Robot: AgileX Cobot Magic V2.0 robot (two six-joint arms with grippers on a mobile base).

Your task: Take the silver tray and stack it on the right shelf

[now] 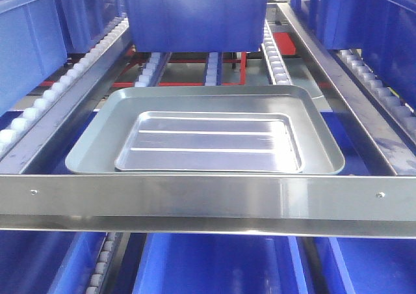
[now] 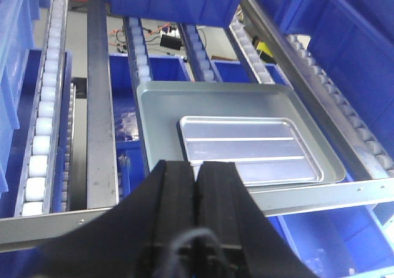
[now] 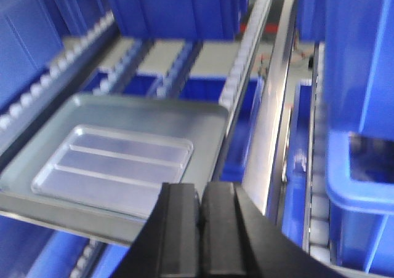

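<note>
We see the right shelf (image 1: 195, 203), its brushed-steel front bar running across the foreground with white roller tracks (image 1: 276, 56) behind it. On it rests a larger grey-green tray (image 1: 97, 134), and the silver tray (image 1: 211, 141) lies flat inside that, toward the front bar. A blue bin (image 1: 195, 11) sits further back. Our left gripper (image 2: 197, 179) and right gripper (image 3: 200, 204) both have fingers pressed together, holding nothing.

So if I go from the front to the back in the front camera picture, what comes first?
Shelf front bar → silver tray, lying inside the bigger grey tray → blue bin at the back.
</note>
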